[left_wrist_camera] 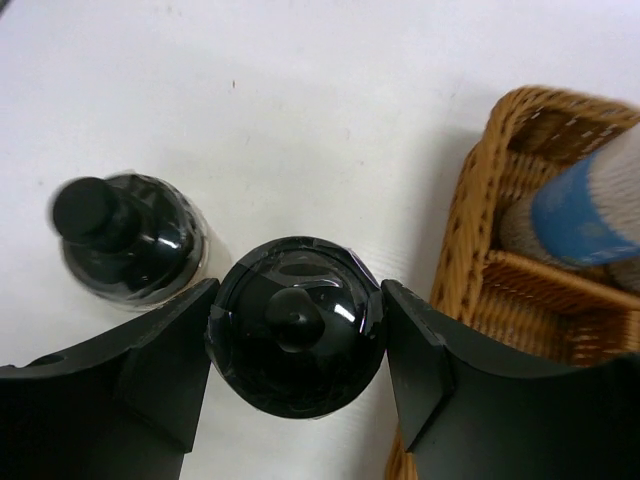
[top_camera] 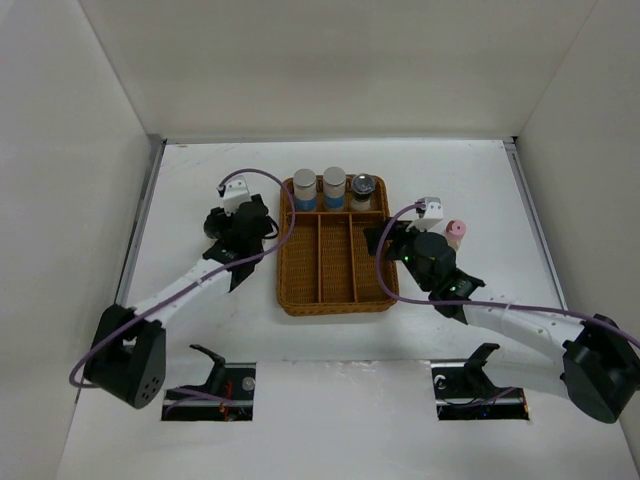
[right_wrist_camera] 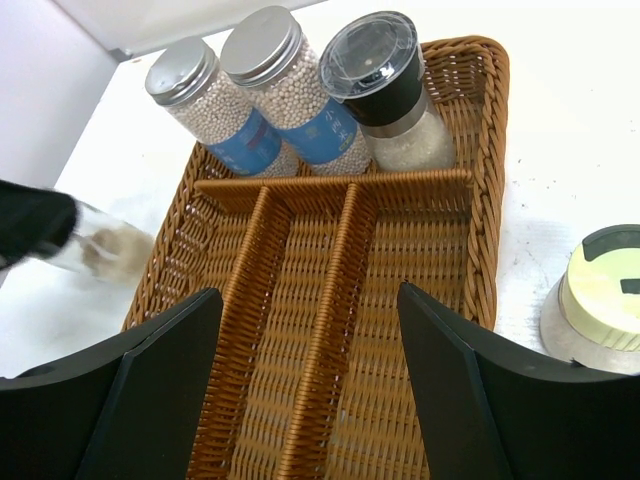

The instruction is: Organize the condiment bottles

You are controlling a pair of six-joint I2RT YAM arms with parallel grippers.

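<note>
Left of the wicker tray (top_camera: 335, 265), the left gripper (left_wrist_camera: 300, 335) clasps a glossy black-capped jar (left_wrist_camera: 295, 320), with a second dark-capped jar (left_wrist_camera: 125, 240) just beside it. The right gripper (right_wrist_camera: 308, 300) hangs wide and empty over the tray. The tray's back compartment holds two blue-banded, grey-capped jars (right_wrist_camera: 215, 110) (right_wrist_camera: 300, 100) and a black-collared grinder (right_wrist_camera: 385, 85). A cream-lidded jar (right_wrist_camera: 600, 295) stands right of the tray.

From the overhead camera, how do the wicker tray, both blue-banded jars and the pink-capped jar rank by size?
1. wicker tray: clearly largest.
2. left blue-banded jar and right blue-banded jar: alike.
3. pink-capped jar: partly hidden, so unsure.
</note>
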